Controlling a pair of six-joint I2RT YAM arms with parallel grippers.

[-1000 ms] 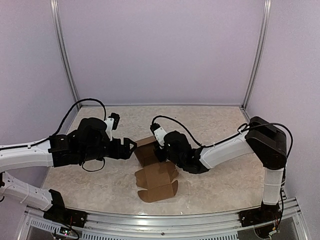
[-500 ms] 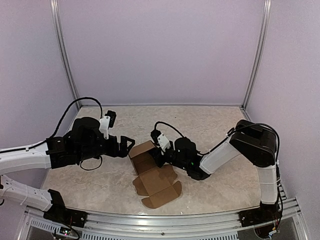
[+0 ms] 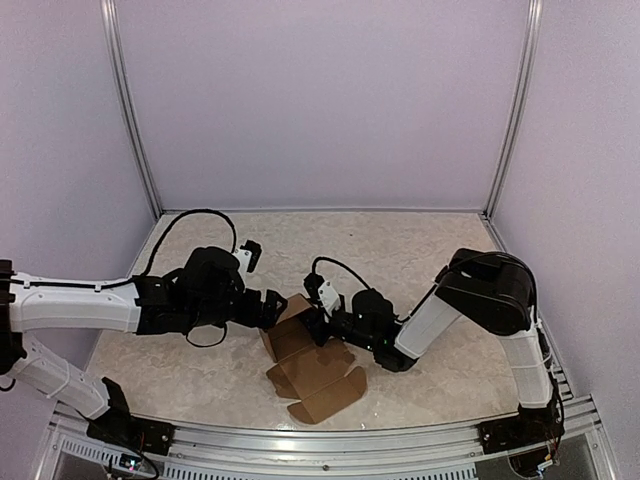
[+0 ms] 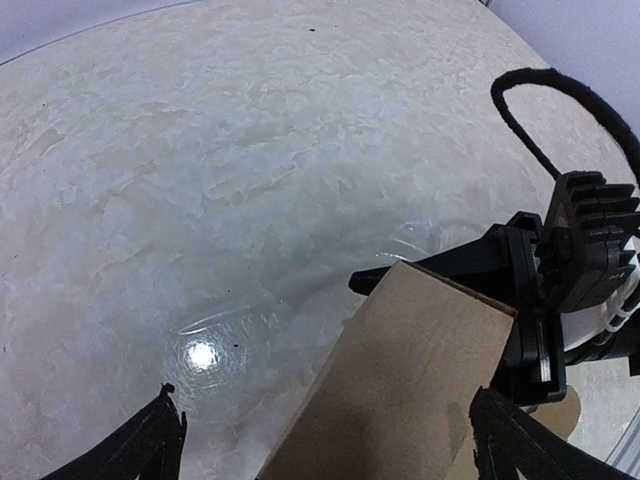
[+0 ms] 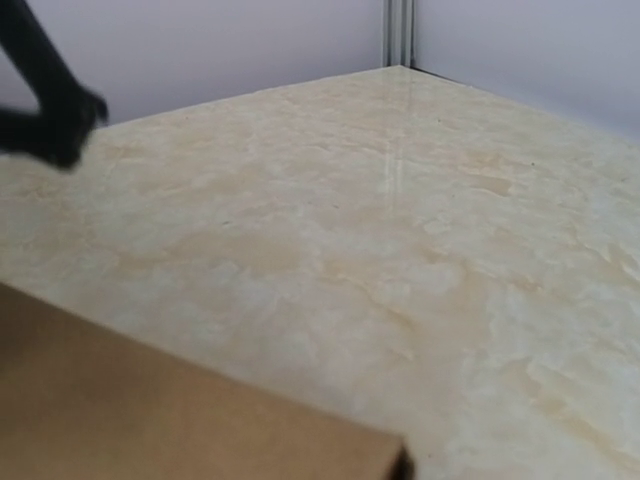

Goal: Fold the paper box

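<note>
**Paper box**: partly folded, with one panel raised between the two grippers. Left gripper is spread wide, the panel just ahead of its fingertips. Right gripper is narrowed, apparently pinching that panel's edge. Cardboard likely light, stiff, easily creased; best gripped at panel edges.

Table: beige marbled top, glossy, metal rail along near edge. Box lies on it near the middle, partly folded: brown flaps flat toward the near edge, far panels raised.
</note>
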